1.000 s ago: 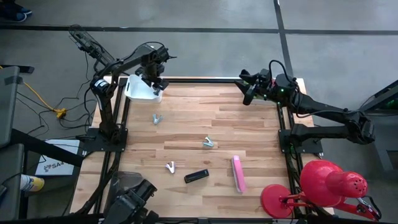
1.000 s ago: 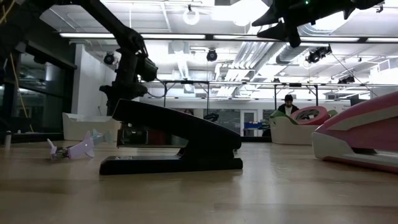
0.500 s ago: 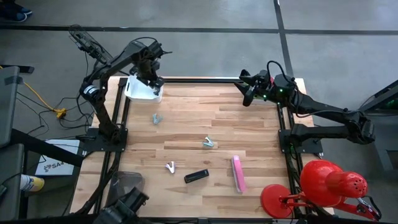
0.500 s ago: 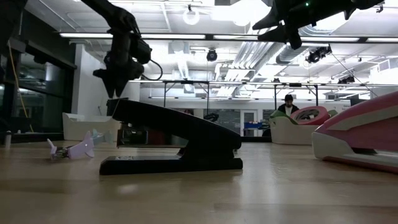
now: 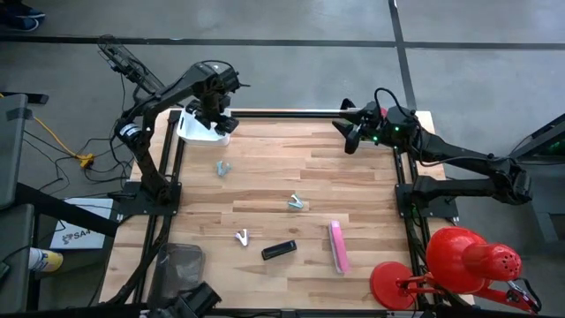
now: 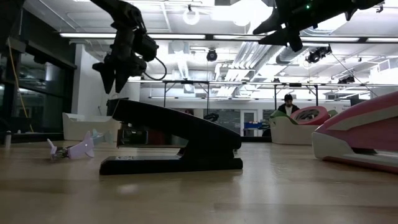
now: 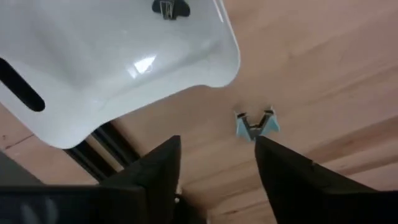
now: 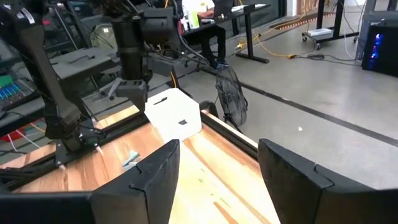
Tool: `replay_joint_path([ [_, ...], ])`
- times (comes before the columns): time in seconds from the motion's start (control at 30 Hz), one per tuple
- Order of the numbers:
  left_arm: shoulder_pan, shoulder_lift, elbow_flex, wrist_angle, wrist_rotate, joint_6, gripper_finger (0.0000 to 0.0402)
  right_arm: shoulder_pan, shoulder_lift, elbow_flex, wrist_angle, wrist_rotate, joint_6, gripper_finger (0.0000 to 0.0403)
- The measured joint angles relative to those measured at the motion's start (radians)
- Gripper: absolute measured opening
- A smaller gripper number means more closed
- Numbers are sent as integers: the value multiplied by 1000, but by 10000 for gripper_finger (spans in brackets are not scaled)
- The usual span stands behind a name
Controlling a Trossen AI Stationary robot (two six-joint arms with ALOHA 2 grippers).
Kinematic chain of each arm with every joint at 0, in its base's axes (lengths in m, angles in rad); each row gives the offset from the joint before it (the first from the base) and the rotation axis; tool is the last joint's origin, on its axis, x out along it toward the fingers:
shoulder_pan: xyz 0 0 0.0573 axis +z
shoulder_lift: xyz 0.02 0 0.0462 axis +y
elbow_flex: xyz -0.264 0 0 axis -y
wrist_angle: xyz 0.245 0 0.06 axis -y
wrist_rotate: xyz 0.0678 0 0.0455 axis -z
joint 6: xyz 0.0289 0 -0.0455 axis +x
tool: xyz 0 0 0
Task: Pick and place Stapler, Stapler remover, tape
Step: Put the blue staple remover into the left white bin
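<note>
My left gripper [image 5: 214,112] hangs open above the white bin [image 5: 196,130] at the table's far left corner. The bin holds a small black staple remover [image 7: 169,7]. In the left wrist view a blue staple remover [image 7: 255,123] lies on the wood just beyond the bin [image 7: 118,56]. My right gripper [image 5: 348,132] is open and raised over the far right of the table. A black stapler [image 5: 279,250] and a pink stapler [image 5: 336,246] lie flat near the table's near edge. Two more staple removers [image 5: 296,202] [image 5: 242,236] lie mid-table. A pink roll of tape shows in a light bin at the table's far right.
A red desk lamp [image 5: 459,265] stands at the table's near right corner. Black frame rails [image 5: 282,113] run along the far edge and both sides. Bare wood lies between the scattered items. A person [image 6: 287,104] sits far back in the room.
My left gripper has risen from low over the white bin to well above it, and the arm has shifted its pose. Nothing on the table has moved.
</note>
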Motion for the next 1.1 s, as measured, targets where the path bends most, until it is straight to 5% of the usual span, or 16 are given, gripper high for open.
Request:
replay_joint_path([
  [0.27,-129,-5,0,-23,-94,-89,290,0,0,0,1,-10,0,209],
  [0.6,-219,-39,-8,-10,-155,-185,298,0,0,0,1,-53,-4,209],
  [1.1,-234,-336,-421,254,-57,-394,298,0,0,0,-3,-78,-59,209],
])
